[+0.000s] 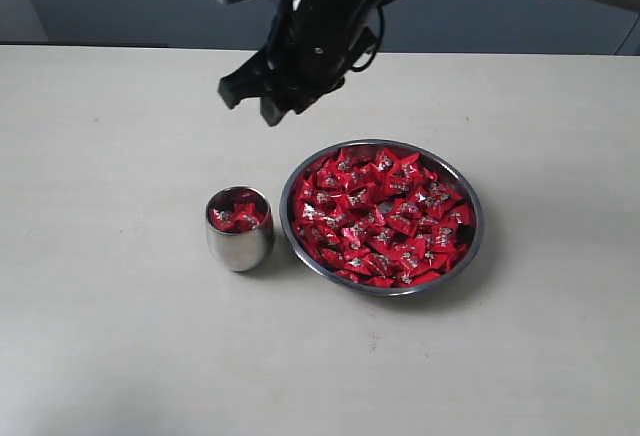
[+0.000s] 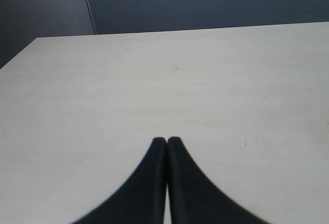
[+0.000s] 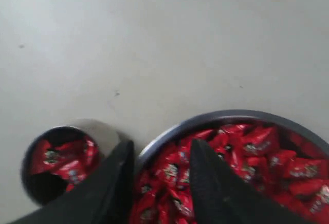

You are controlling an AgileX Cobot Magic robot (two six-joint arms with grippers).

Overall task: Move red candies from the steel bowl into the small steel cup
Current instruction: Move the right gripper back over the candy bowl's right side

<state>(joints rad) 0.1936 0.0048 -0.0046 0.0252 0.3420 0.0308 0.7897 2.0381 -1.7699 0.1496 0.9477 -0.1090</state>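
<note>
Above the bowl's (image 1: 476,226) cup-side rim, the right end effector (image 1: 252,103) hangs raised, jaws partly open and empty. A straight descent could land one finger on that rim, shoving the bowl or spilling candies (image 1: 385,216) onto the bench (image 1: 100,336). The candies lie below it, heaped toward the bowl's middle. The cup (image 1: 240,244) beside the bowl holds a few. The left end effector (image 2: 167,142) is pressed closed.

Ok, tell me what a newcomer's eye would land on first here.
The heap of red candies filling the steel bowl, right of centre on the pale table, grabs the eye first. Just left of it in the exterior view stands the small steel cup, with a few candies inside. Above them hangs the black right gripper, open and empty.
</note>
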